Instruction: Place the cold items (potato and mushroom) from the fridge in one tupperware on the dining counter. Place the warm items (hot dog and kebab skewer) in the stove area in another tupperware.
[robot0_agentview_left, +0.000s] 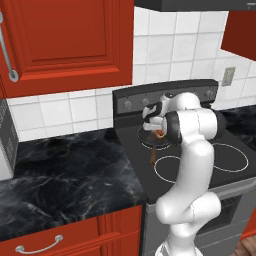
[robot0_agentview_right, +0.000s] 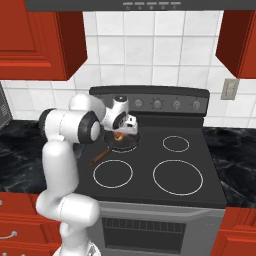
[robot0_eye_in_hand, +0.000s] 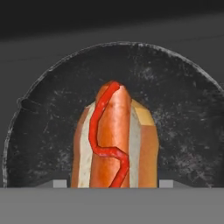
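Note:
A hot dog (robot0_eye_in_hand: 114, 140) in a bun with a red ketchup squiggle lies in a round dark pan (robot0_eye_in_hand: 43, 131) on the stove's rear left burner. My gripper (robot0_eye_in_hand: 113, 183) hangs straight over it, pointing down. Its fingertips (robot0_eye_in_hand: 60, 183) stand close on either side of the bun, and I cannot make out whether they press on it. From the base views, the gripper (robot0_agentview_left: 156, 127) (robot0_agentview_right: 120, 131) sits low over the pan (robot0_agentview_left: 148, 141) (robot0_agentview_right: 126, 145), with a bit of the hot dog (robot0_agentview_left: 159, 133) (robot0_agentview_right: 119, 135) beneath it. The potato, mushroom, kebab skewer and tupperware are out of view.
The pan's brown handle (robot0_agentview_left: 153, 157) (robot0_agentview_right: 99, 157) points toward the stove's front. The black stove (robot0_agentview_right: 200, 195) has a knob panel (robot0_agentview_right: 165, 104) at the back. Black marble counter (robot0_agentview_left: 65, 170) lies to the left, with a microwave (robot0_agentview_left: 6, 140) at its far end. Red cabinets (robot0_agentview_left: 65, 40) hang above.

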